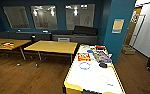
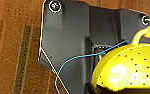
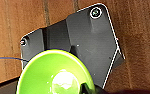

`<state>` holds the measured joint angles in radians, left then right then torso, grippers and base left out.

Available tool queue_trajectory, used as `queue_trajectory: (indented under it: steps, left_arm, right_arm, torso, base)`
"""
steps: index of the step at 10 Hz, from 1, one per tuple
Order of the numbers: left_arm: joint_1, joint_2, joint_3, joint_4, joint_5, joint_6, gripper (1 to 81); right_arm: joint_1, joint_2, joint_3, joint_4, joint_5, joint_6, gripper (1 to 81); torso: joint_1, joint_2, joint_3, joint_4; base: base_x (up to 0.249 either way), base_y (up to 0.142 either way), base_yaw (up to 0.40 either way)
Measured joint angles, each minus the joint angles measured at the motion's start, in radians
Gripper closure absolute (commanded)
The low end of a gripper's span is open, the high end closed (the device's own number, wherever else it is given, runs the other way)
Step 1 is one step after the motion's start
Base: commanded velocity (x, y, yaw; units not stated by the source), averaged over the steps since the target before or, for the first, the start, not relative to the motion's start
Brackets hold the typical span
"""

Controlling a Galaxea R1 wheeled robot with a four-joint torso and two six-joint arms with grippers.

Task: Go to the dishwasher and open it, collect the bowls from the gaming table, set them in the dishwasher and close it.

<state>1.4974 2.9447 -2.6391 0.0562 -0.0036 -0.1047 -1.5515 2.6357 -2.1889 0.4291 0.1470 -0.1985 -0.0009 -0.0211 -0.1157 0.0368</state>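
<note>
A green bowl (image 3: 54, 75) filled the lower frame at the right wrist; gripper state could not be told. Light, rigid, likely slippery; best gripped at the rim.

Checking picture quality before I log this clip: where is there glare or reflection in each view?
Head view: ceiling lights mirror in the dark wall panels, and the white table top looks washed out and soft. Left wrist view: a white glare patch sits on the yellow strainer. Right wrist view: a bright spot shines in the bottom of the green bowl.
</note>
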Motion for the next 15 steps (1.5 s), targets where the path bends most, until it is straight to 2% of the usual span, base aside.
queue_trajectory:
  steps: [3, 8, 15]
  left_arm:
    - [0.0, 0.0, -0.012, 0.0, 0.0, 0.0, 81.1]
    - [0.007, -0.011, -0.055, 0.0, 0.0, 0.0, 81.1]
    - [0.008, 0.001, -0.056, 0.007, 0.0, 0.004, 81.1]
  right_arm:
    - [0.0, -0.001, -0.013, -0.001, 0.0, 0.0, 81.1]
    - [0.0, -0.005, -0.104, -0.004, -0.018, 0.0, 81.1]
    - [0.0, 0.045, -0.15, -0.02, -0.024, 0.0, 81.1]
  torso:
    - [0.0, 0.0, 0.0, 0.0]
    - [0.0, 0.0, 0.0, 0.0]
    - [0.0, 0.0, 0.0, 0.0]
  base:
    - [-0.14, 0.0, 0.0]
    - [-0.145, 0.0, 0.0]
    - [-0.156, 0.0, 0.0]
